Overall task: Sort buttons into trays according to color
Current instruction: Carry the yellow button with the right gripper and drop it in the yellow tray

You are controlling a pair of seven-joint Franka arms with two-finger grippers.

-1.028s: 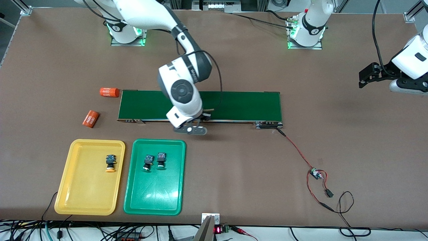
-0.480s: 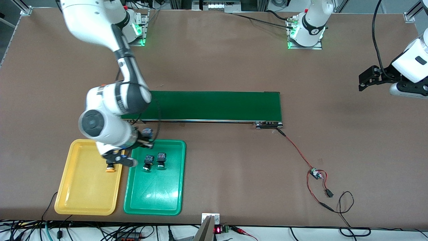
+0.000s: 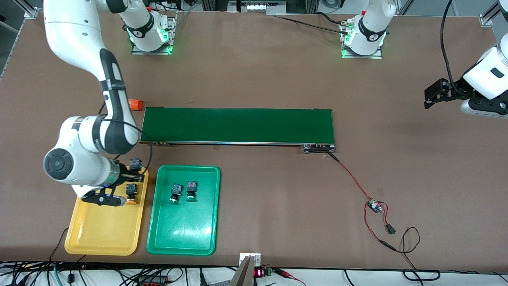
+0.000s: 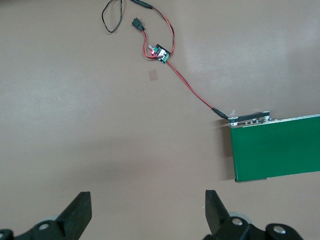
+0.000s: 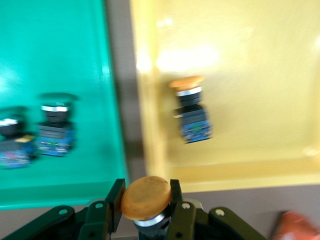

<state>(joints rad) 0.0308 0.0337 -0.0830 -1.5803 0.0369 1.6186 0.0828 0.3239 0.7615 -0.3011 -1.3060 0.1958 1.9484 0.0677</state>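
Brown tabletop (image 3: 278,71) is spread under both arms, with a dark-green belt (image 3: 238,126) across its middle and two trays nearer the camera toward the right arm's end: a yellow tray (image 3: 99,234) and, just beside it at its 3 o'clock, a green tray (image 3: 182,234). Two green buttons (image 3: 183,191) lie side by side in the green tray, and one orange button (image 3: 130,193) lies in the yellow one. The fourth button (image 5: 146,198), orange-capped, is pinched between the fingers of the right gripper (image 3: 133,170), which is held over the yellow tray's 1 o'clock corner. The step in hand is judged to be the delivery of this last button. A short descent over bare tray floor, clear of the resting orange button, and a release are called for next. The left gripper (image 4: 147,212) is kept waiting, spread wide, over bare table at the left arm's end.
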